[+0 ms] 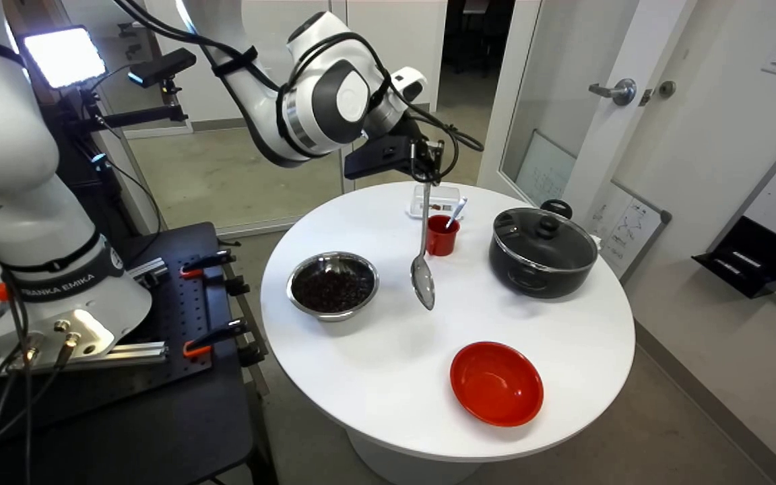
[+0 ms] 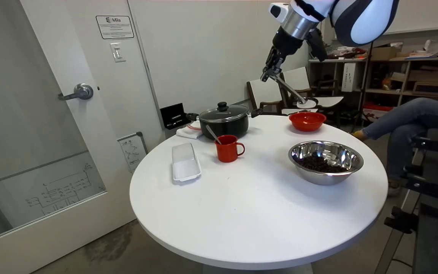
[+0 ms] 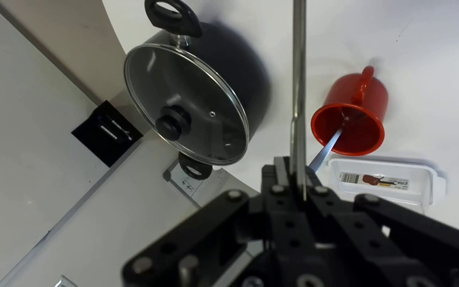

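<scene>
With the gripper clenched on the spoon, which in an exterior view hangs above the table with the metal bowl to its left and the black pot to its right, slow, smooth motion should keep the slim handle from swivelling.

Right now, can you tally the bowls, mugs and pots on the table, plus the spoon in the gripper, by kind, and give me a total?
Bowls: 2, the steel bowl and the red bowl
Mugs: 1, the red mug
Pots: 1, the lidded black pot
Held spoons: 1, the metal spoon in the gripper
Total: 5
</scene>
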Motion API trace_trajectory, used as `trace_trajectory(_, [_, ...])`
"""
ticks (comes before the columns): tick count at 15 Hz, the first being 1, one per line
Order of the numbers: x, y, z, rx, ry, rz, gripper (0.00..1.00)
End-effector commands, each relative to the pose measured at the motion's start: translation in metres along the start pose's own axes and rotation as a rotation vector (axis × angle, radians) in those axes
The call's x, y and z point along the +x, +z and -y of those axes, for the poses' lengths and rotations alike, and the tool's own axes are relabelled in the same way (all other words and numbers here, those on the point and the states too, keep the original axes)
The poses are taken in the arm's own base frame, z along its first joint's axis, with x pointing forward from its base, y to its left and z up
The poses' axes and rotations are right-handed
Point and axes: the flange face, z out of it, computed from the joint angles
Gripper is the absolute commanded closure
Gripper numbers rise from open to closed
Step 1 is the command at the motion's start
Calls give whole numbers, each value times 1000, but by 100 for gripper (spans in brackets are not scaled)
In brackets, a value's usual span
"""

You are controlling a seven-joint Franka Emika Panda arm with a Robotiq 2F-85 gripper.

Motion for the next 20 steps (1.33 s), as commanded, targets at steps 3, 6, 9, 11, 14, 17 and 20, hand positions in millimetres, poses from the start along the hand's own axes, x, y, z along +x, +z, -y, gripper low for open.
trace_trajectory(3, [-11,32,-19,-57,29,64,99])
trace_trajectory(6, [-20,45,-29,-88,37,98,99])
trace_trajectory(9, [-22,52,-30,-98,55,110,99])
trace_trajectory(11, [-20,55,-29,-100,89,108,99])
trace_trajectory(14, [-12,54,-31,-107,125,93,99])
trace_trajectory(17, [-7,53,-40,-125,148,81,99])
trace_trajectory(20, [-6,52,-43,-130,162,76,99])
